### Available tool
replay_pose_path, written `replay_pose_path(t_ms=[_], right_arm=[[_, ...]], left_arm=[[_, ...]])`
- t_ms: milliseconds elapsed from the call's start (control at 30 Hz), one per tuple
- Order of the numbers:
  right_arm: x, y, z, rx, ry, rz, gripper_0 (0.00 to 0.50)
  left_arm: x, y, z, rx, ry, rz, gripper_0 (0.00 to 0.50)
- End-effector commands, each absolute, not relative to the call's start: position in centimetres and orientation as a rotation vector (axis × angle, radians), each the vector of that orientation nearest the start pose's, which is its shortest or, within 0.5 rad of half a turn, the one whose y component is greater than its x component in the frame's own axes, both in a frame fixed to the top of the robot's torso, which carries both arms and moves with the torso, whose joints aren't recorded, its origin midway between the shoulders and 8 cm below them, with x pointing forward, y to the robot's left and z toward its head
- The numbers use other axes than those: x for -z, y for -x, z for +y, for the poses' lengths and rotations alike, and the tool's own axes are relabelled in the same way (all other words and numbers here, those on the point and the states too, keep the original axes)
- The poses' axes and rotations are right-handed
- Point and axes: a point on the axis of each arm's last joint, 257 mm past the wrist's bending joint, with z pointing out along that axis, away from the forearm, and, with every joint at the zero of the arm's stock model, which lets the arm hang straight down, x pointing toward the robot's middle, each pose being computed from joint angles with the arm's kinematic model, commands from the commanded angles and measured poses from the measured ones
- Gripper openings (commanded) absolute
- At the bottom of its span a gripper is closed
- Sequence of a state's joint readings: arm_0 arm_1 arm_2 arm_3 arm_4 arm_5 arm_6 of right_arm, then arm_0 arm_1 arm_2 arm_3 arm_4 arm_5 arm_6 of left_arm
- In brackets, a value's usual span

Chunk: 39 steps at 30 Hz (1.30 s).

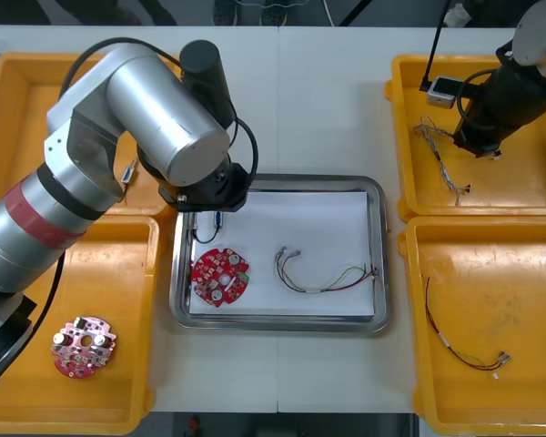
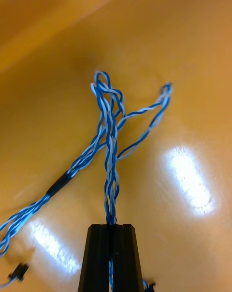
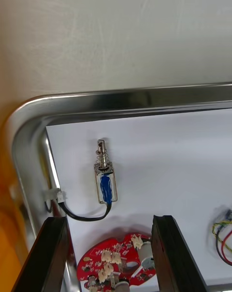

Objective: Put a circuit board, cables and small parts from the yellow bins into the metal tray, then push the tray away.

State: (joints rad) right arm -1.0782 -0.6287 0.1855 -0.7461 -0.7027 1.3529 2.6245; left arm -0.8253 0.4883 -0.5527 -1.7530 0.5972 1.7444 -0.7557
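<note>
Left wrist view: what's w/ the left gripper (image 3: 110, 219)?
- Fingers spread, over metal tray's (image 1: 278, 324) far-left corner. Small metal part (image 3: 105, 181) & circuit board (image 1: 220, 276) lie inside.
- Right gripper (image 2: 112, 226)?
- Pinching blue-white cable (image 2: 112, 176), in yellow bin (image 1: 528, 187) right of tray.

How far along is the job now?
Done: the metal tray holds a circuit board, a red and yellow cable and a small metal part. In hand: right gripper shut on the blue and white cable; left gripper open over the tray. Left: place that cable, push the tray.
</note>
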Motion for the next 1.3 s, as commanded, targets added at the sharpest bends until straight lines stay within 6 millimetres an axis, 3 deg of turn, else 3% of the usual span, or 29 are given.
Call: replay_pose_path(t_ms=[33, 400, 767, 900, 1033, 1300], right_arm=[[13.9, -61.3, -35.4, 0.261, 1.282, 2.342, 0.0], [9.3, -58.0, -37.0, 0.238, 1.254, 2.415, 0.0], [4.6, -54.9, -35.9, 0.31, 1.3, 2.42, 0.0], [2.9, -55.3, -34.4, 0.353, 1.315, 2.355, 0.0], [0.8, -55.9, -30.9, 0.39, 1.349, 2.235, 0.0], [0.7, -55.3, -25.4, 0.394, 1.431, 2.092, 0.0]], left_arm=[[15.4, -48.3, 10.7, 0.117, 0.043, 2.642, 0.5], [9.1, -48.8, 16.3, 0.109, 0.13, 2.609, 0.5], [6.9, -50.1, 22.2, 0.056, 0.24, 2.578, 0.5], [6.4, -50.6, 24.1, 0.054, 0.299, 2.574, 0.5], [5.7, -51.5, 26.8, 0.025, 0.347, 2.58, 0.5], [5.6, -53.9, 30.1, 0.011, 0.482, 2.55, 0.5]])
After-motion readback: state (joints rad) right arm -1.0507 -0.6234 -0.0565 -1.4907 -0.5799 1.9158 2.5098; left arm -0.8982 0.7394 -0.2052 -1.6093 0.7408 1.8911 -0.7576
